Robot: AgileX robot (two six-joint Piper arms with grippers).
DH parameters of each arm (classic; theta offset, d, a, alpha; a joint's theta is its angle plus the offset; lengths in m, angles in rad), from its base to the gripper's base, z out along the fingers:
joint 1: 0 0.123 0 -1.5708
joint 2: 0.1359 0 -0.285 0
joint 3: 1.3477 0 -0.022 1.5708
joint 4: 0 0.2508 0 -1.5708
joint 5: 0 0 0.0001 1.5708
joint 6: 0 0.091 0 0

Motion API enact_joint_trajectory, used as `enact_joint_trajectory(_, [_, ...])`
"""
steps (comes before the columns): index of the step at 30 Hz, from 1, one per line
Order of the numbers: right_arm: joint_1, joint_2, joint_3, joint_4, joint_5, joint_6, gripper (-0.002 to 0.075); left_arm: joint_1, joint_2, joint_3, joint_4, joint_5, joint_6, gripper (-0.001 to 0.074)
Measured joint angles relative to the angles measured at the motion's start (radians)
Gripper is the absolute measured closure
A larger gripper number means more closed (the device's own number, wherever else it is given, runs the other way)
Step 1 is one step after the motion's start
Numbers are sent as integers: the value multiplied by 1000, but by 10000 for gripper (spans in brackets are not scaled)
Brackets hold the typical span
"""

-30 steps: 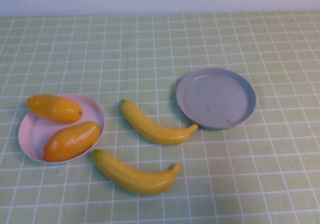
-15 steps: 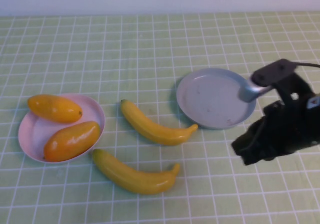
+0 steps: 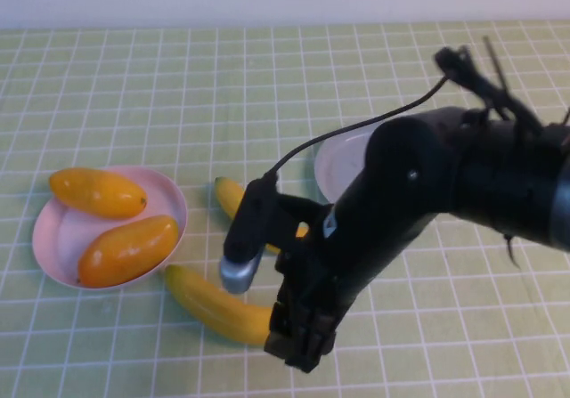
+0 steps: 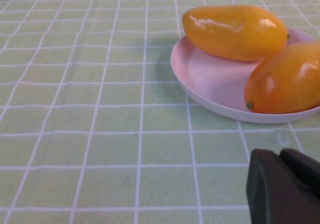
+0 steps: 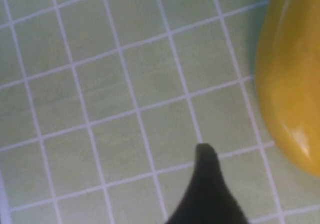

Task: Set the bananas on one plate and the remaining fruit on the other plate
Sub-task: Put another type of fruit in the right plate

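Nearest you in the high view, the right hand (image 3: 298,340) hangs low over the green checked surface (image 3: 134,86), right at the near banana's (image 3: 214,304) right end, which its dark body hides. You cannot tell from any view whether this hand is released or clenched; its wrist view shows only one dark fingertip (image 5: 207,184) over the cloth, with the yellow banana (image 5: 292,78) close beside it and apart from it.

Just past the hand, the right arm (image 3: 419,193) crosses the middle of the surface. It covers most of the far banana (image 3: 230,195), so you see only its left end, just right of the pink plate.

To your left, the pink plate (image 3: 53,238) carries both orange-yellow fruits (image 3: 127,250), one nearer and one farther (image 3: 96,191), both well clear of the right hand.

The left hand (image 4: 285,186) shows only in its own wrist view, as a dark shape low over the surface near the pink plate's rim (image 4: 200,91); it is closed and empty.

Farther back, a sliver of the grey-blue plate (image 3: 343,162) peeks out from behind the arm.
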State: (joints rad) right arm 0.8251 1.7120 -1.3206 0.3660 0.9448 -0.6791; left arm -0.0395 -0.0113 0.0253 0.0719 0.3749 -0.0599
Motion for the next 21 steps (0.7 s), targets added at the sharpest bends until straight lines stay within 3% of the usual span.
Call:
enact_joint_trajectory(5, [71,99,-69,-60,-50,-10,245,0,0,0,0,2,0,731])
enact_joint_trajectory(21, [93,321,-174,-177,-135,-32,256,0,0,0,0,2,0,731])
